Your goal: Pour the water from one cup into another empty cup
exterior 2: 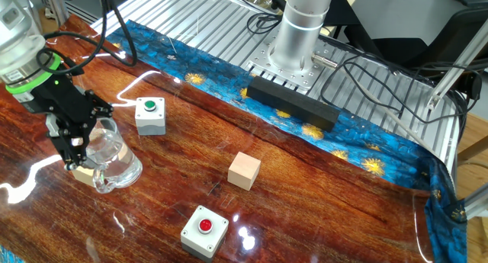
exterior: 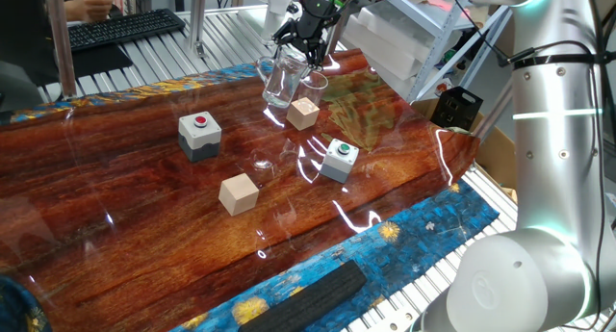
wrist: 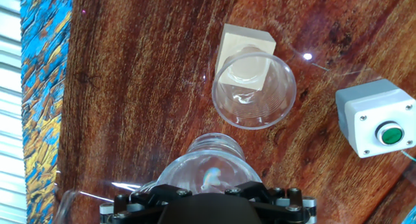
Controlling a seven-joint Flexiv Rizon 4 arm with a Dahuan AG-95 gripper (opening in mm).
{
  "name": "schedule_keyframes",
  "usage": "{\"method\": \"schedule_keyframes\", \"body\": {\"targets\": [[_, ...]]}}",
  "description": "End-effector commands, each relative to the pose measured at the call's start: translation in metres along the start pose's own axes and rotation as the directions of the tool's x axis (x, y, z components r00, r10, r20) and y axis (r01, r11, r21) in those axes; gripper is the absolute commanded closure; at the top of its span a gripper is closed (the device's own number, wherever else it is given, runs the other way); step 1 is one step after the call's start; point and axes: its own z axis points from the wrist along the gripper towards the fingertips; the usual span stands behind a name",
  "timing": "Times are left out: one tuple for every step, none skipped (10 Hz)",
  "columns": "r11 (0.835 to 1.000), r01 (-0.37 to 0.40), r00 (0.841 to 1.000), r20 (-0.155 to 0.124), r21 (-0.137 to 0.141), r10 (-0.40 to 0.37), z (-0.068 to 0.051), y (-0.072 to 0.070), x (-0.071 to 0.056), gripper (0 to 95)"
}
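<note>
My gripper (exterior: 306,45) is shut on the rim of the clear glass mug (exterior: 282,78) at the far side of the table, and the mug hangs below the fingers. In the other fixed view the gripper (exterior 2: 75,141) holds the mug (exterior 2: 110,158), with a little clear water (exterior 2: 122,171) low inside it. The smaller clear handleless cup (wrist: 254,91) stands just ahead of the mug (wrist: 209,165) in the hand view, on top of a wooden cube (wrist: 244,47). Its thin rim shows right of the mug (exterior: 316,80). It looks empty.
A wooden cube (exterior: 303,113) sits under the smaller cup and a second cube (exterior: 239,192) nearer the front. A green-button box (exterior: 339,160) and a red-button box (exterior: 199,136) stand on the wooden table (exterior: 115,207). A black bar (exterior 2: 290,103) lies along the blue cloth edge.
</note>
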Motion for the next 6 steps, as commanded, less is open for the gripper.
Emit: {"method": "schedule_keyframes", "body": {"targets": [[1.0,-0.008,1.0,-0.002,-0.002,0.008,-0.0002,0.0001,0.0001,95.0],[1.0,-0.009,1.0,-0.007,-0.004,0.009,-0.0002,0.0001,0.0001,95.0],[1.0,-0.007,1.0,-0.011,-0.007,0.007,-0.0002,0.0001,0.0001,95.0],[1.0,-0.007,1.0,-0.011,-0.007,0.007,-0.0002,0.0001,0.0001,95.0],[1.0,-0.005,1.0,-0.026,-0.013,0.004,-0.0045,-0.0062,-0.0002,95.0],[1.0,-0.014,0.999,-0.033,-0.013,0.014,-0.0057,-0.008,-0.0004,95.0]]}}
